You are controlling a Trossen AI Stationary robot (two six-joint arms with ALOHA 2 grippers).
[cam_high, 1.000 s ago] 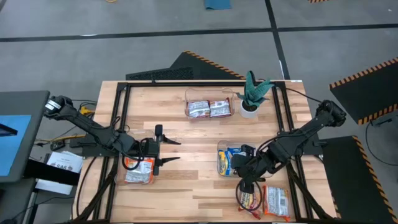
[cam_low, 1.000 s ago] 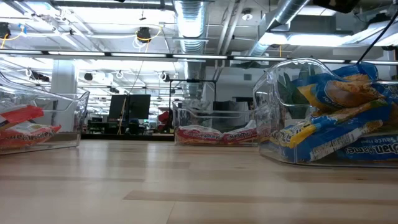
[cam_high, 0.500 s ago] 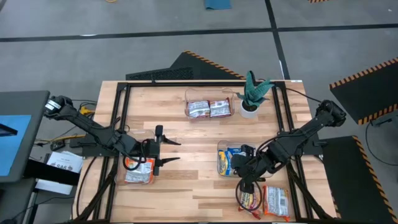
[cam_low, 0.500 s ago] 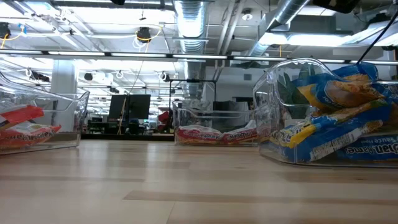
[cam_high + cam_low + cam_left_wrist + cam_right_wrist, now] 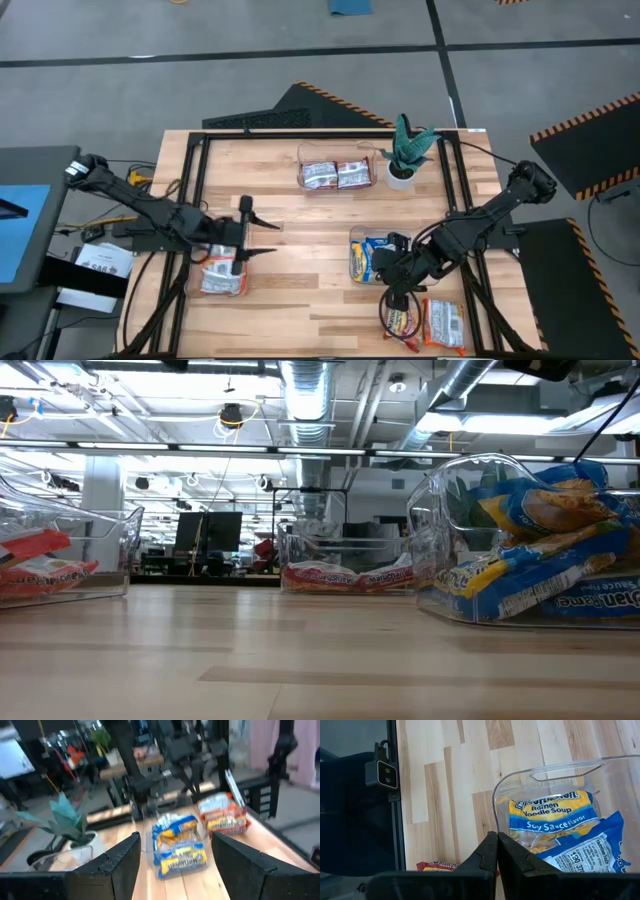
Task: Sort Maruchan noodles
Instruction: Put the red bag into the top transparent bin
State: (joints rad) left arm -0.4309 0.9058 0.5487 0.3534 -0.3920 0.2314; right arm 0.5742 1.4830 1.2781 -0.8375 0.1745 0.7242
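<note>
Noodle packets lie sorted in three clear bins: red ones in the near-left bin (image 5: 222, 274), whitish-red ones in the far bin (image 5: 335, 175), blue-yellow ones in the right bin (image 5: 368, 256) (image 5: 555, 815). Two loose packets, one orange-yellow (image 5: 400, 320) and one red (image 5: 444, 322), lie flat at the table's near right edge. My left gripper (image 5: 270, 238) (image 5: 175, 845) is open and empty above the table, just beyond the near-left bin. My right gripper (image 5: 392, 298) (image 5: 497, 842) is shut and empty, pointing down between the right bin and the loose packets.
A green potted plant (image 5: 405, 152) stands at the far right beside the far bin. A black frame rail (image 5: 200, 140) runs round the table. Bare wood lies in the table's middle (image 5: 310, 240). The low view shows the three bins (image 5: 530, 540) from table height.
My left gripper has drawn back a little toward the table's left and far edges, staying open. My right arm has kept still, and no packet has moved.
</note>
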